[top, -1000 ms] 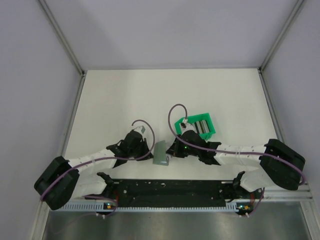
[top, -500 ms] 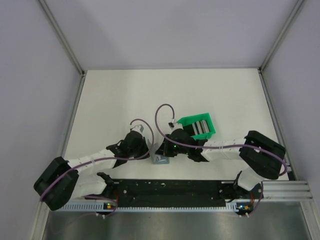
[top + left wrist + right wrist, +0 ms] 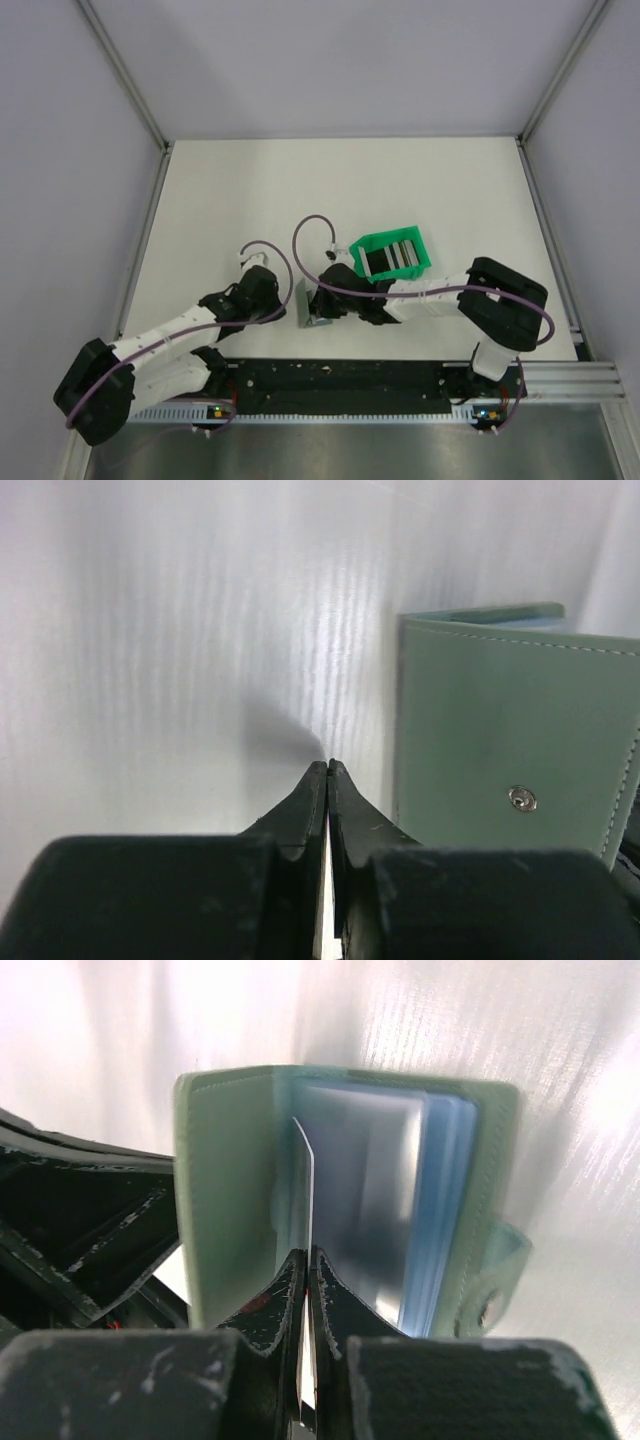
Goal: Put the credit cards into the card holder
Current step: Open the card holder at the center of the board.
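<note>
The white tabletop (image 3: 230,200) looks slick, so I expect little resistance to a shove. The green plastic bin (image 3: 422,258), just beyond my right forearm, holds the other credit cards (image 3: 390,258) and crowds that side. The card holder (image 3: 225,1190) stands open on edge between my two arms. It is probably light and soft-covered, likely to tip or fold, so its outer cover is where to brace it. My left fingers (image 3: 300,810) are closed on nothing I can see, beside that cover. My right fingers (image 3: 270,1310) pinch one credit card (image 3: 303,1180) by its near end — thin, stiff, probably slippery — its far edge among the blue sleeves.
</note>
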`<state>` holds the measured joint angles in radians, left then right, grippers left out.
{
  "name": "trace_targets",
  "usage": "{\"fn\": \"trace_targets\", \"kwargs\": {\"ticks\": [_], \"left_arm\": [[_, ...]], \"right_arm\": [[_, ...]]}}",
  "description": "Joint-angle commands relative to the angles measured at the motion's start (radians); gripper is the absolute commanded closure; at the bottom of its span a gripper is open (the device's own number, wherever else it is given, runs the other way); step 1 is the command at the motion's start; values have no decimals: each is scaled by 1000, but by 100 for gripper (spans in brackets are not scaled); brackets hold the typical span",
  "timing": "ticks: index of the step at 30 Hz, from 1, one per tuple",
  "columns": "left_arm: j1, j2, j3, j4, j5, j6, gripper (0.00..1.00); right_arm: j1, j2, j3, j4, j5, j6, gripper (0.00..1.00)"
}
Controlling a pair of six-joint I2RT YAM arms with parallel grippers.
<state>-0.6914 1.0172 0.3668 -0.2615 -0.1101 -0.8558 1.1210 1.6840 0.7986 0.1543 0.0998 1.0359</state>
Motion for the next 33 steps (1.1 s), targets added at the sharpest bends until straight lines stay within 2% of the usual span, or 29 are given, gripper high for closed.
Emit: {"fn": "trace_targets", "kwargs": {"ticks": [1, 3, 8, 9, 15, 24, 30, 33], "left_arm": [[16, -80, 52, -154, -74, -22, 91], [18, -130, 57, -163, -77, -19, 84], [18, -262, 70, -130, -39, -20, 36], [18, -272, 78, -124, -34, -25, 30], [18, -237, 129, -62, 3, -19, 18], [18, -140, 167, -39, 58, 29, 17], [16, -63, 184, -67, 76, 47, 30], [16, -71, 175, -76, 64, 47, 41]], "right_arm": [[11, 37, 40, -56, 52, -14, 100], [10, 42, 42, -49, 49, -17, 100], [10, 42, 44, -35, 43, -27, 100], [11, 43, 44, -33, 43, -30, 100], [11, 43, 44, -19, 37, -34, 100], [10, 40, 40, -6, 35, -34, 100], [11, 39, 40, -1, 35, -36, 100], [11, 40, 40, -1, 34, -36, 100]]}}
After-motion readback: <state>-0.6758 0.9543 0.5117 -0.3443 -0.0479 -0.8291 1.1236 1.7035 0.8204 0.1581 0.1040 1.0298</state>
